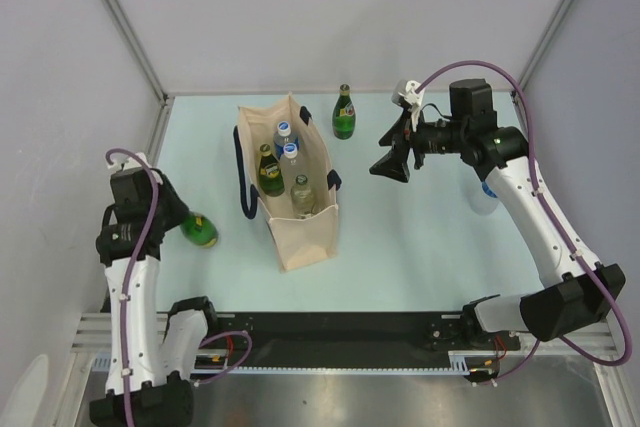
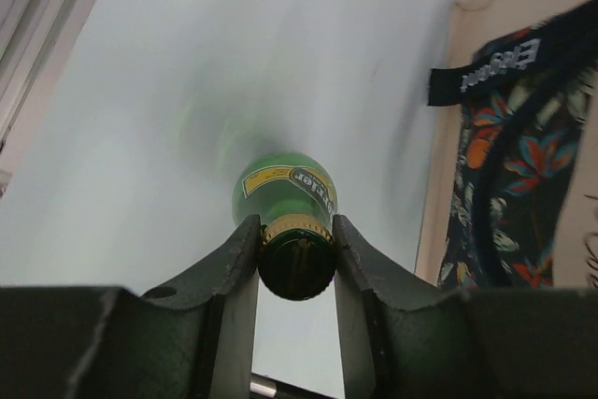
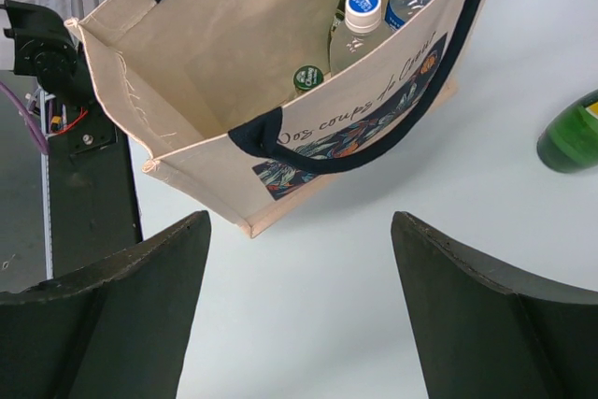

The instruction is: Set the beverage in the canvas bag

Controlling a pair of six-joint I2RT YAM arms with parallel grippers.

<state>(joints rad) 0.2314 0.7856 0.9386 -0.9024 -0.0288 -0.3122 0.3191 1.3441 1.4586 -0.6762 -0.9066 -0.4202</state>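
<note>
My left gripper (image 1: 182, 222) is shut on the capped neck of a green glass bottle (image 1: 201, 232), left of the canvas bag (image 1: 300, 239). In the left wrist view both fingers press the gold-banded neck of the green bottle (image 2: 285, 189), just below the cap. I cannot tell whether its base rests on the table. The bag stands upright and open, with navy handles, and holds several bottles (image 1: 290, 159). My right gripper (image 1: 390, 165) hangs open and empty to the right of the bag. Its wrist view looks into the bag (image 3: 215, 53).
A second green bottle (image 1: 344, 115) stands behind the bag's far right corner, and it shows at the edge of the right wrist view (image 3: 570, 137). A clear bottle (image 1: 484, 197) stands partly hidden behind the right arm. The left wall frame runs close to the left arm.
</note>
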